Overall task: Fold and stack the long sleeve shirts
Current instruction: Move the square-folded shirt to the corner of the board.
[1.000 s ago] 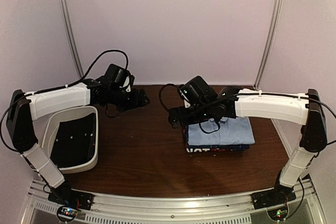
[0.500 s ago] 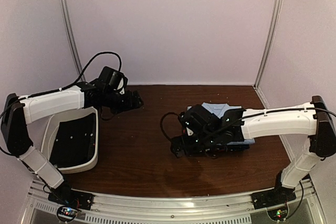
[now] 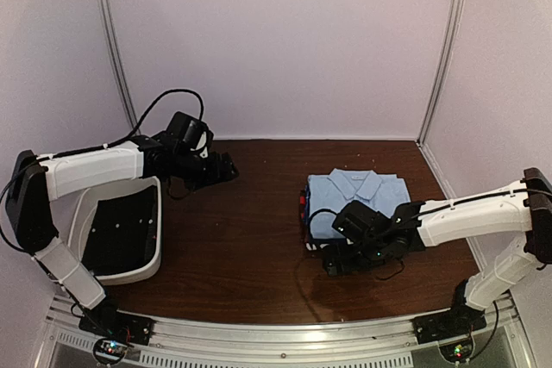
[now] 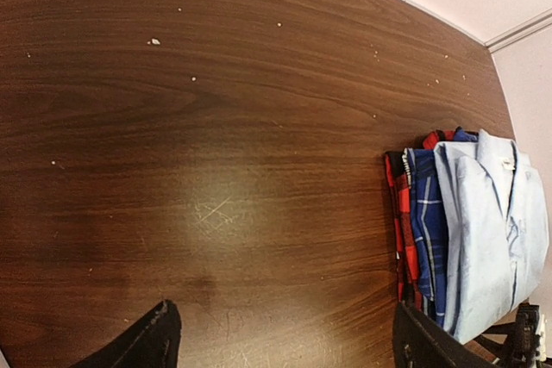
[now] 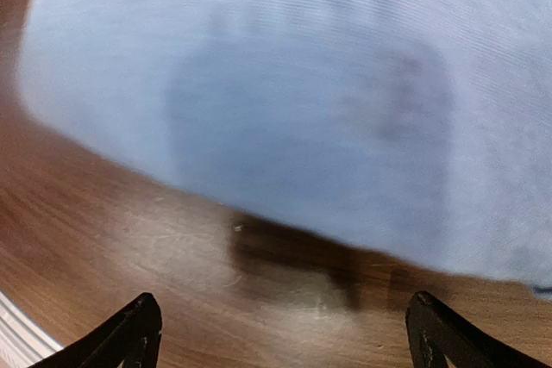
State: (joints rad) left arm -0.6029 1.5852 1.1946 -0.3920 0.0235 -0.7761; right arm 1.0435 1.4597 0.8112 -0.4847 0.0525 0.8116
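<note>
Brown tabletop (image 3: 250, 239), pale walls behind. At left sits a white bin (image 3: 129, 275); beyond it the left gripper (image 3: 226, 165) hangs spread and empty. Right of centre, the folded shirts (image 3: 358, 200) lie stacked, light blue on top. At their near edge the right gripper (image 3: 332, 265) hovers low, likewise spread and empty; a careless sweep could snag the top fold.

The counter (image 4: 216, 127) is dark wood-grain, smooth with a soft sheen, marked by fine scratches and pale specks. The light blue shirt (image 4: 496, 230) is matt, finely woven cloth. The plaid shirt (image 4: 427, 230) and the red-and-black shirt (image 4: 398, 213) under it are matt cloth too. The bin (image 3: 129, 276) is smooth white plastic, its lining (image 3: 121, 230) dull black.
</note>
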